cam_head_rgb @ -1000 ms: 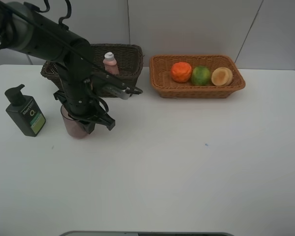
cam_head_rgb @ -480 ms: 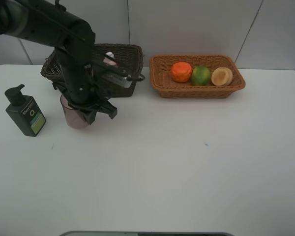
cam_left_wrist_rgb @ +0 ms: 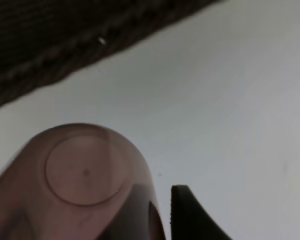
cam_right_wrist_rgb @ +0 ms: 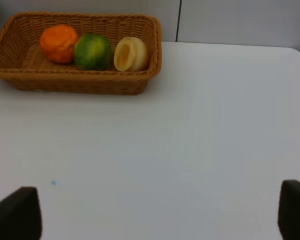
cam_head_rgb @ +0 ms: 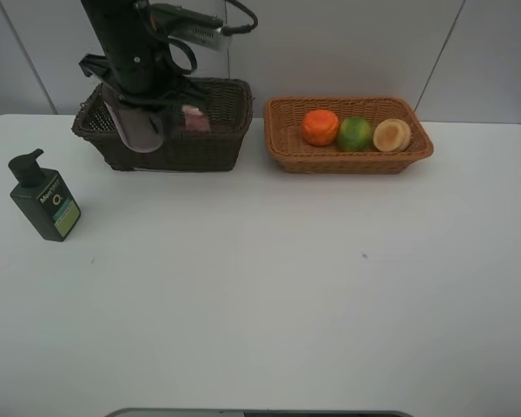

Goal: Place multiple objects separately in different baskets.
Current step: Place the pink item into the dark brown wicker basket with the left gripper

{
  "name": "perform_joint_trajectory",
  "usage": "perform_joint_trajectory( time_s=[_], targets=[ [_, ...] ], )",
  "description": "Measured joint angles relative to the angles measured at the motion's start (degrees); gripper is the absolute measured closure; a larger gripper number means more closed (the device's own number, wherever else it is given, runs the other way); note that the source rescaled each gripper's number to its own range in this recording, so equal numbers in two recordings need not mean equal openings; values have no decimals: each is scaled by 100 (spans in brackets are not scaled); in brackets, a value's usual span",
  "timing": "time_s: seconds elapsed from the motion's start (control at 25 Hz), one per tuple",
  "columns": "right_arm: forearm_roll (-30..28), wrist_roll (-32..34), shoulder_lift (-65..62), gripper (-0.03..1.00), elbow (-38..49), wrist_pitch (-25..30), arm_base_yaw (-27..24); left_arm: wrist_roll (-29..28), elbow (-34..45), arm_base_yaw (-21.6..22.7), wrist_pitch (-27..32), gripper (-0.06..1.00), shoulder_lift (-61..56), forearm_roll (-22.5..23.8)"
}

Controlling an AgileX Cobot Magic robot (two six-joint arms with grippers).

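The left gripper [cam_head_rgb: 139, 109] grips the cup [cam_head_rgb: 137, 126] by its side wall, holding it in the air at the near left edge of the dark basket [cam_head_rgb: 210, 149], well above the table [cam_head_rgb: 286, 287]. The cup looks light, thin-walled and smooth, so a firm wall grip suits it. Its long axis hangs clearly tilted, base [cam_left_wrist_rgb: 85, 170] downward. The right gripper [cam_right_wrist_rgb: 155, 215] stands open and empty.
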Motion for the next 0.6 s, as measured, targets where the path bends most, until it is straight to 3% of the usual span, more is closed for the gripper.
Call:
perform_joint_trajectory(
  time_s=[0.6],
  targets=[
    [0, 0, 0, -3, 0, 0, 0, -67, -1852, 1280, -44, 94, 1133, -403]
  ],
)
